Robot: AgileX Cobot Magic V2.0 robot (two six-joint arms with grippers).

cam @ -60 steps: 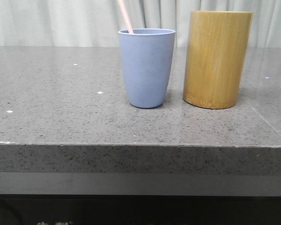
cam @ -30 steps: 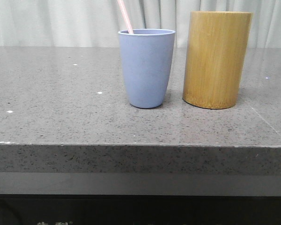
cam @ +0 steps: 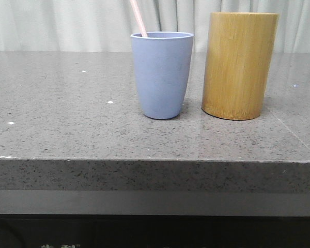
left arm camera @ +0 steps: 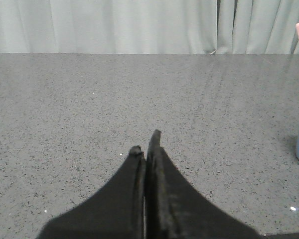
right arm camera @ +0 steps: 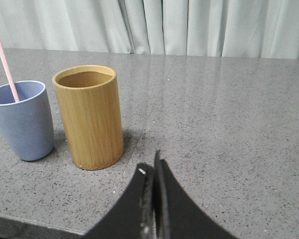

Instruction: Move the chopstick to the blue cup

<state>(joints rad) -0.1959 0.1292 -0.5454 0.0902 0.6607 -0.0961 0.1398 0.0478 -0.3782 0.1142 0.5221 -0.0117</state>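
Both grippers, left (left arm camera: 146, 142) and right (right arm camera: 150, 167), have matte black, tapered, pointed jaws.

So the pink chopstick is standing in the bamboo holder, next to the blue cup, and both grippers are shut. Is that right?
Not quite. The chopstick stands in the blue cup, not in the bamboo holder beside it; the right wrist view shows the holder's mouth without it. Both grippers are shut, as you said.

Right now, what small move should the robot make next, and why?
Probably none beyond keeping both arms parked: the chopstick already stands in the blue cup, leaning on its rim. The left hand and right hand are shut, holding nothing, clear of the cup.
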